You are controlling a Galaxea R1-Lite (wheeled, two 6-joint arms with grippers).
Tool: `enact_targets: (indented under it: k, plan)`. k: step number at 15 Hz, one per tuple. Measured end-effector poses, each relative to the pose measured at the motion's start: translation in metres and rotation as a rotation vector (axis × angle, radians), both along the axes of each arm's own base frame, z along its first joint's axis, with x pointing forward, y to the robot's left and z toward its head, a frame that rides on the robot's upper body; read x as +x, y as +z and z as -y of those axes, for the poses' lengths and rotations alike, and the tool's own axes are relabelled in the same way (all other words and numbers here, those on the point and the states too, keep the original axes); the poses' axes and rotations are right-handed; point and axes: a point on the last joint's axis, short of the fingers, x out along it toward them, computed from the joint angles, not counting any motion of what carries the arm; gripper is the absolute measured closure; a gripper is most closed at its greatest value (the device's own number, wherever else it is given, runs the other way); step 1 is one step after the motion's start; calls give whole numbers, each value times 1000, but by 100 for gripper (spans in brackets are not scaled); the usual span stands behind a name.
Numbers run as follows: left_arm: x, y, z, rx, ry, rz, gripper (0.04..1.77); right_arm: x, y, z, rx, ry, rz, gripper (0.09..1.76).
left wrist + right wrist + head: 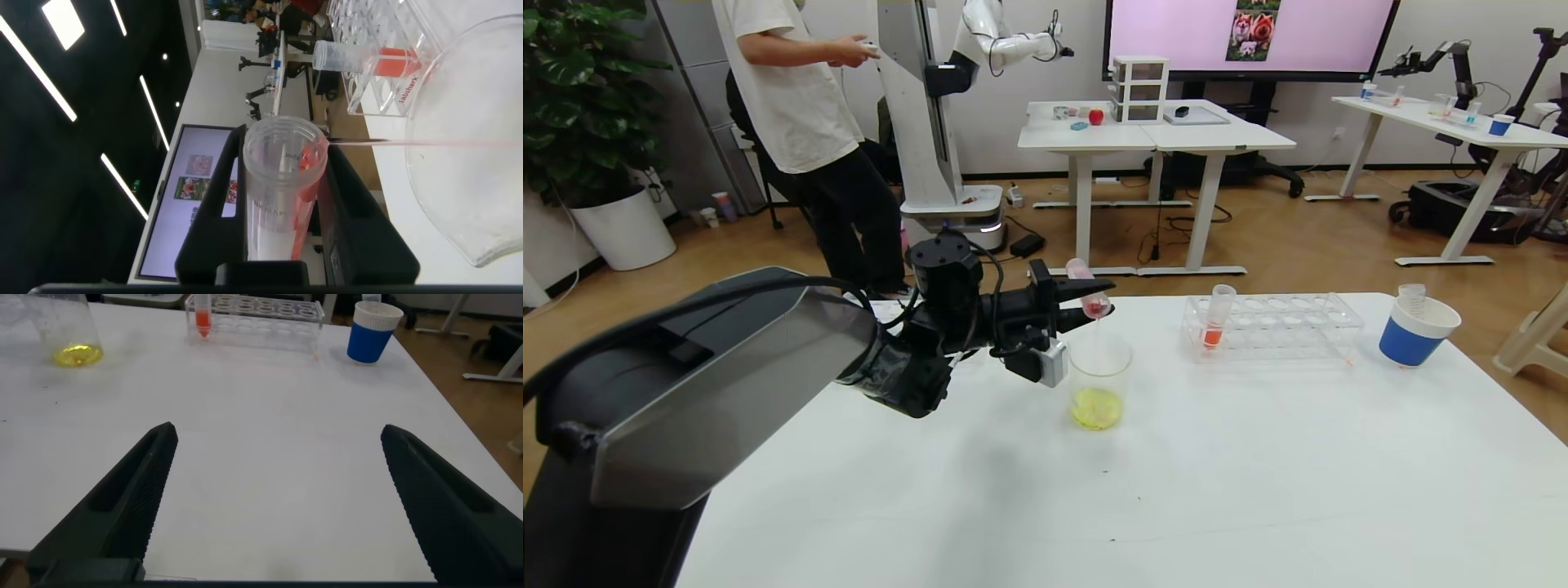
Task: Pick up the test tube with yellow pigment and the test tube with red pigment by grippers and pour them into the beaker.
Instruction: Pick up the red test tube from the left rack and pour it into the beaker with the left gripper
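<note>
My left gripper [1094, 306] is shut on the test tube with red pigment [1089, 294] and holds it tilted, mouth down, over the beaker [1099, 384]. A thin pink stream runs from the tube into the beaker, which holds yellow liquid at its bottom. In the left wrist view the tube [282, 196] sits between the black fingers, next to the beaker's rim [458, 163]. No tube with yellow liquid shows. My right gripper [278, 431] is open and empty above bare table, out of the head view; the beaker [69, 331] lies far off from it.
A clear rack [1282, 322] with one orange-red tube [1217, 322] stands behind and right of the beaker. A blue-and-white paper cup [1417, 331] holding a clear empty tube stands at the far right. A person and other tables are beyond the table's far edge.
</note>
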Motion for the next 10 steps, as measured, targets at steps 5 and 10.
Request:
enact_targets:
  k: [5, 10]
  plan:
    - [2, -6, -1, 43, 10, 44, 130, 0, 0, 0, 0, 0, 0, 11]
    - [1, -7, 0, 61, 14, 103, 130, 0, 0, 0, 0, 0, 0, 11]
